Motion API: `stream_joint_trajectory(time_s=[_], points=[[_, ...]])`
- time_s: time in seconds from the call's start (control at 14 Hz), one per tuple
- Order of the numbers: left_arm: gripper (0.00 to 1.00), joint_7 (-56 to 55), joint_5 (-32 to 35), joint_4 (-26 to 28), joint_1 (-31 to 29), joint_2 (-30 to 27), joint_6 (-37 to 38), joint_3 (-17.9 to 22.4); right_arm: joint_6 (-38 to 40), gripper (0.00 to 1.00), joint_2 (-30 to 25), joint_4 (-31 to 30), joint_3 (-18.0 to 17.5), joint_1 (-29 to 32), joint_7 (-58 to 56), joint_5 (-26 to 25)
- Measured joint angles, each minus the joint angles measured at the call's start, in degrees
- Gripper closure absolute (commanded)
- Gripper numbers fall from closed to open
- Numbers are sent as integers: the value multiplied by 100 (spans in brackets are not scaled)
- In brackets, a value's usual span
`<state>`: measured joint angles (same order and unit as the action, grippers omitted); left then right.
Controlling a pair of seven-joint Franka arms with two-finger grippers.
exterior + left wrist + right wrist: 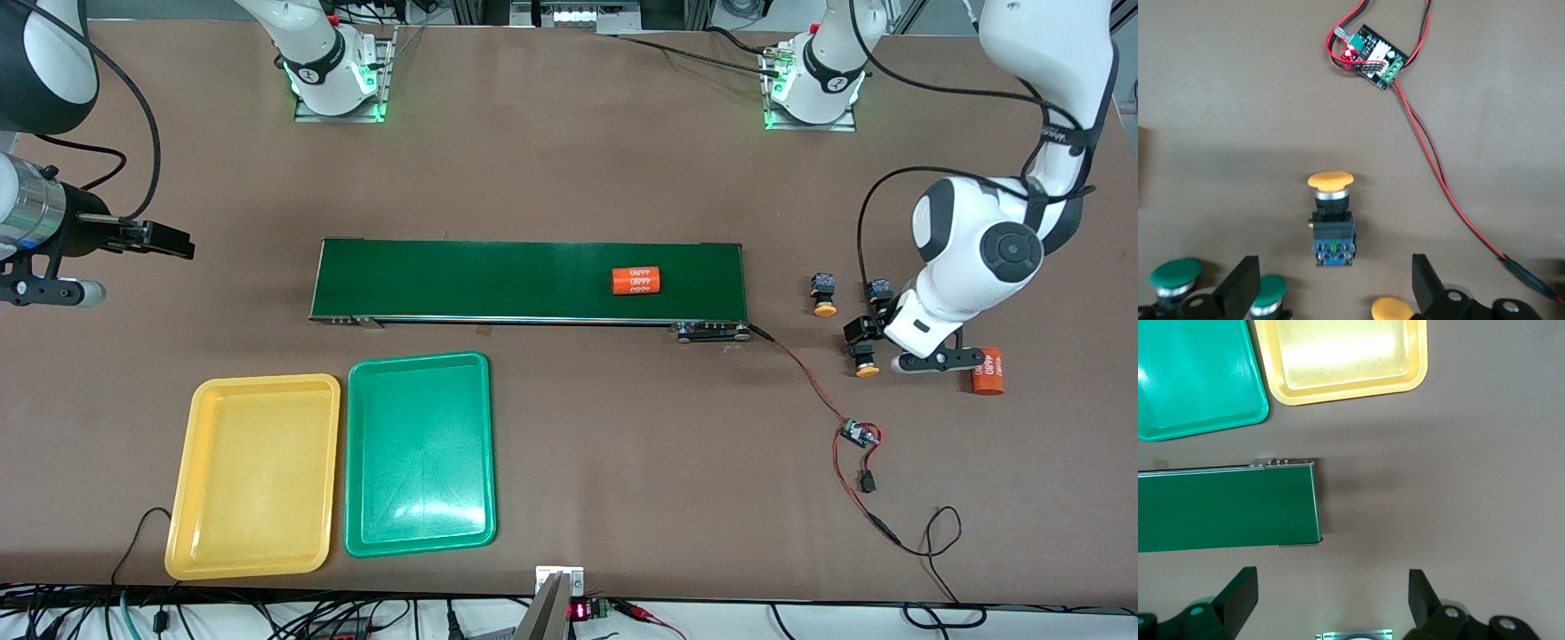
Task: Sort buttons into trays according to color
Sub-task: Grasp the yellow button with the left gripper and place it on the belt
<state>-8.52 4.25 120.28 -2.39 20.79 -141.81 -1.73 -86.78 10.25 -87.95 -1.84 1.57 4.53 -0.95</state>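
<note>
I see the buttons clustered on the bare table past the left arm's end of the conveyor belt (529,282): a yellow-capped button (824,296) lies nearest the belt's end, a second yellow-capped button (863,358) lies nearer the front camera, and 2 green-capped buttons (1175,279) show only at the edge of the left wrist view, beside the gripper's fingers. In that view 1 yellow button lies on its side between the 2 fingers' line of sight, cap pointing toward the small circuit board (858,434) with its red and black wires. My left gripper (1337,285) hovers low over this cluster with its fingers spread wide apart and nothing between them. An orange cylinder (989,371) lies on the table just beside the left arm's wrist, and another orange cylinder (637,281) rests on the belt. The yellow tray (256,474) and the green tray (419,453) sit side by side, nearer the front camera than the belt, toward the right arm's end — both hold nothing. My right gripper (1327,600) waits high over the table at the right arm's end of the belt, fingers apart, holding nothing.
</note>
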Motion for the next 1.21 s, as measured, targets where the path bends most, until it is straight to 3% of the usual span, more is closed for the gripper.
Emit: stream_joint_trajectory(time_s=[0.43,0.71,0.78,1.21], points=[[12,-25,0,-1,7,612,-489,46,3,0,1,-2,14,1,-20,0],[58,-44,-1,1,7,816,-558,84,3,0,1,-2,15,1,-24,0],[65,-74,-3,2,7,834,-556,85,3,0,1,-2,15,1,-31,0],[68,-215,-6,-118,28,623,15,78,3,0,1,-2,15,1,-100,0]])
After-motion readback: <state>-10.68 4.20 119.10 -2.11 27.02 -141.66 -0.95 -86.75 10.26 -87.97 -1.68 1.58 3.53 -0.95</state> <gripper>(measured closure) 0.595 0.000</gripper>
